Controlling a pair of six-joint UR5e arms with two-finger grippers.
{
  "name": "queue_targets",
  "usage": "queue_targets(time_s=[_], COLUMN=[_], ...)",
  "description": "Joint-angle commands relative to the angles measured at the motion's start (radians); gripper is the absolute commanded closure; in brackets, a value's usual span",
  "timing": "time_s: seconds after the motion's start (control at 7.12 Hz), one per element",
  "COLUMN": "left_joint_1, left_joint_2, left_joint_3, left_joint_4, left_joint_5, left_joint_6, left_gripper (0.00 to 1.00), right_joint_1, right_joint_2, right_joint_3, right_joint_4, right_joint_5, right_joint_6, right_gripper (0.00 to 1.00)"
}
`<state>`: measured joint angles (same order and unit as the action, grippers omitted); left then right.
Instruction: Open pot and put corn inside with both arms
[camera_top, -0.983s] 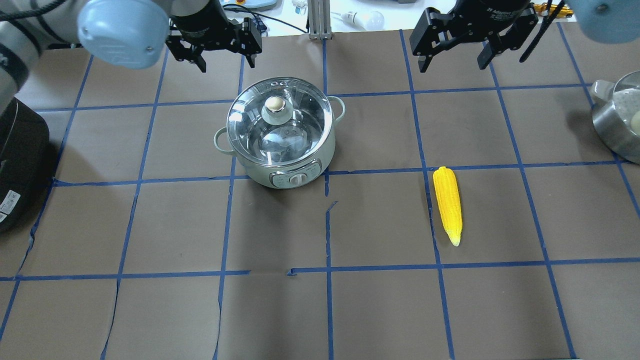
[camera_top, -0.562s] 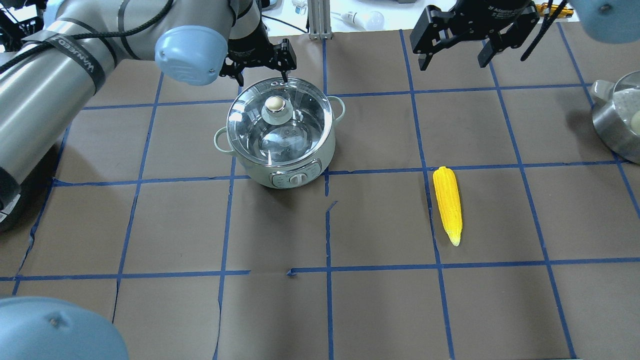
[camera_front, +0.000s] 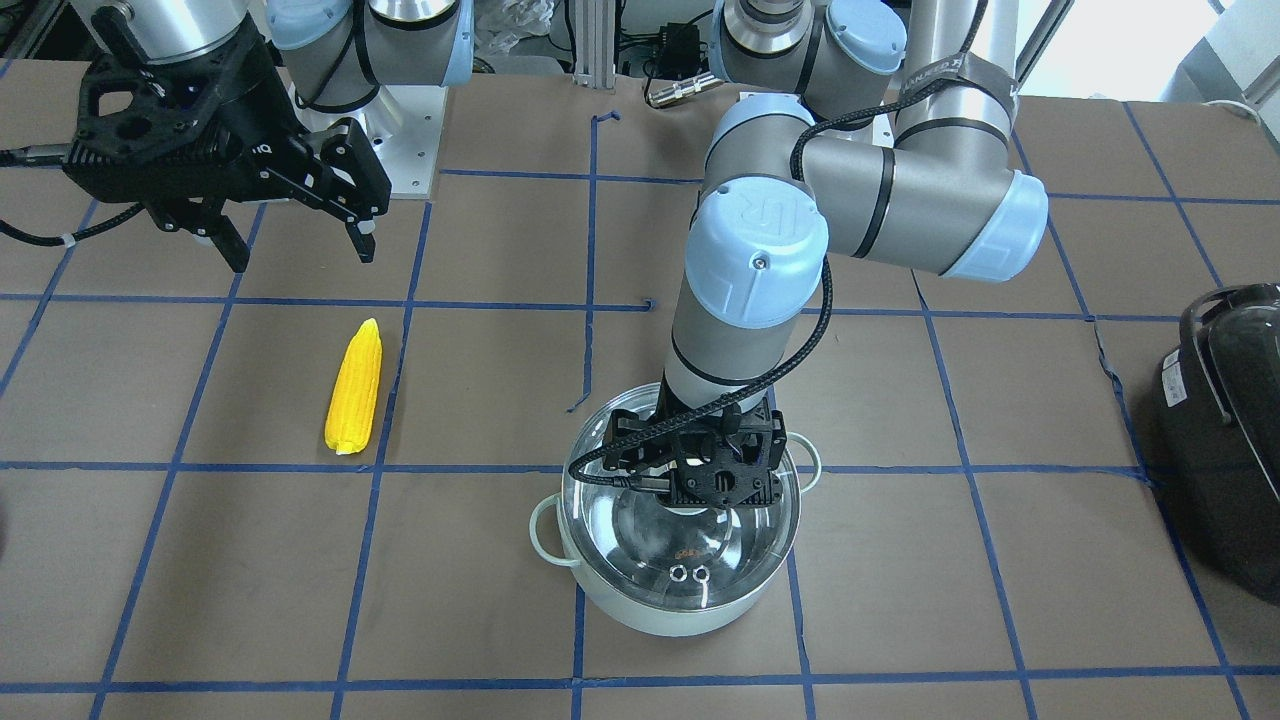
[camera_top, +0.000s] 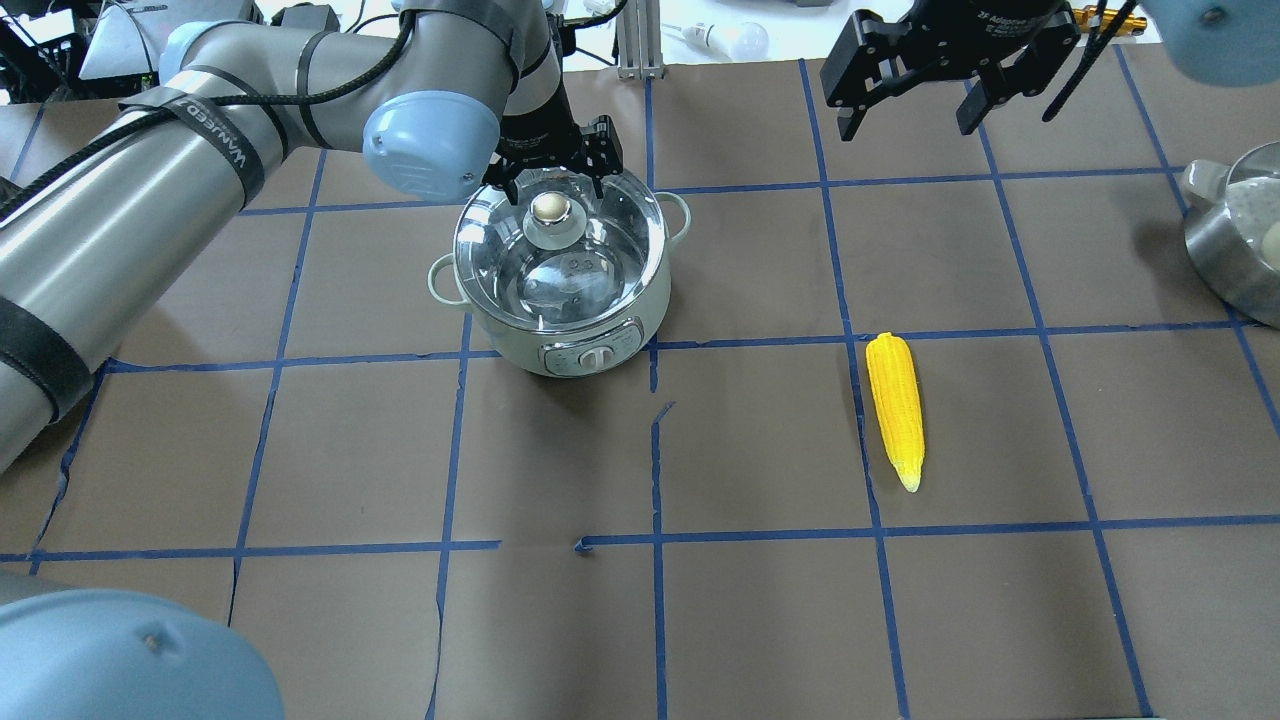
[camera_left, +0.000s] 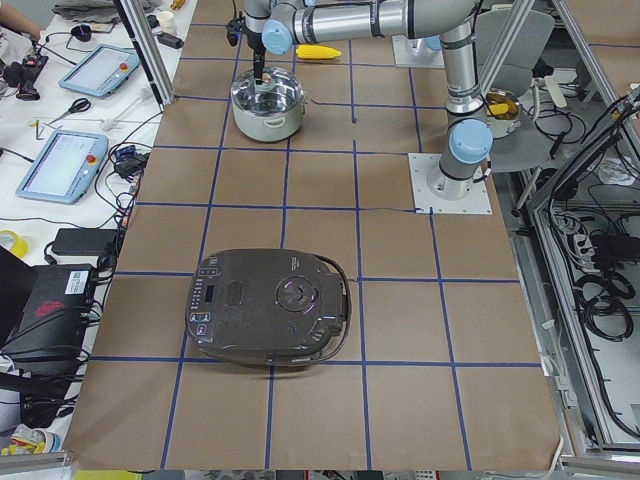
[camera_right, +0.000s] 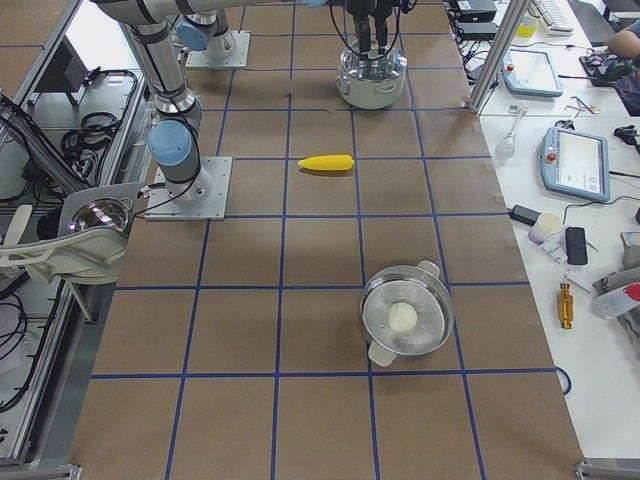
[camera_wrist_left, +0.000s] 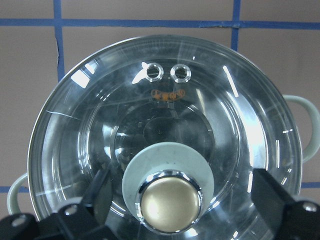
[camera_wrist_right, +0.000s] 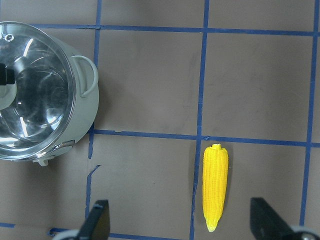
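One covered pot (camera_top: 560, 345) and one corn (camera_top: 895, 410) are seen on the surface (camera_top: 760, 620). Two claws are spread wide: the left claw (camera_top: 548, 183) around the knob (camera_top: 549, 209), the right claw (camera_top: 908, 118) raised apart.

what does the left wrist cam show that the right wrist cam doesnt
Only the left wrist view: the knob close up, with the open left gripper and its fingers on either side of the knob in the picture.
Only the right wrist view: the corn lying on the table, and the open right gripper with its fingers at the bottom edge.
Both: the pot with its glass lid on, and the blue tape grid.
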<state>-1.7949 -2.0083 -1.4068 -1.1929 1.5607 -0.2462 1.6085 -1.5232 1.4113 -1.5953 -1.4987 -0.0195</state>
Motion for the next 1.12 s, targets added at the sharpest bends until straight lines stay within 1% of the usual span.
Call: queue_targets(time_s=[0.0,0.14,0.28,0.42,0.7,0.98], left_joint_1=[-0.001,-0.001,-0.001,-0.001,-0.001,-0.001], left_joint_2=[0.006,0.002,0.002,-0.001,0.003,0.003], left_joint_3=[-0.030,-0.024,-0.030,-0.029,-0.026,-0.026], left_joint_4=[0.001,0.006,0.006,0.006,0.007,0.013], left_joint_5=[-0.004,-0.002,-0.004,-0.004,-0.001,0.002], left_joint_6=[-0.001,-0.001,-0.001,-0.001,0.002,0.013], left_gripper=[0.00,0.07,0.16,0.41,0.46,0.59], right_joint_1=[0.001,0.001,0.001,0.001,0.001,0.001], right_joint_2=[0.000,0.000,0.000,0.000,0.000,0.000], right_joint_3=[0.000,0.000,0.000,0.000,0.000,0.000], right_joint_4=[0.000,0.000,0.002,0.002,0.002,0.000], right_joint_5=[0.000,0.000,-0.002,-0.002,-0.002,0.000], right_joint_6=[0.003,0.004,0.006,0.009,0.009,0.010], right_gripper=[0.00,0.00,0.00,0.00,0.00,0.00])
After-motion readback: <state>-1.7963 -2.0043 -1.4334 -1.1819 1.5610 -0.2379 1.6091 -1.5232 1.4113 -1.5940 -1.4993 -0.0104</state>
